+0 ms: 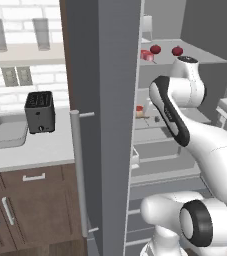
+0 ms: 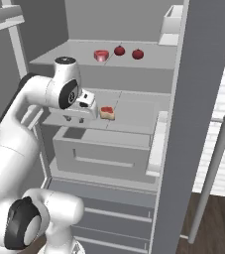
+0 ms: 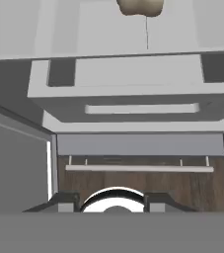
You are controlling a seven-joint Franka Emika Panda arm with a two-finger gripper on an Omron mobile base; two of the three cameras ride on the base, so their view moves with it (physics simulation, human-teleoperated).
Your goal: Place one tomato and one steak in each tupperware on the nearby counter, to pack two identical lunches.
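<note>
Beside fridge-shelf steak (image 2: 107,112), pincer (image 2: 74,119) narrow, empty.

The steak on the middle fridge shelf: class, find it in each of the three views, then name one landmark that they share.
Left base view: the steak is at mid-height, just right of the open door's edge.
Right base view: the steak is near the centre, slightly above the middle.
Hand view: a pale lump at the top edge, probably it.
Shared landmark: the white drawer directly under its shelf.
</note>
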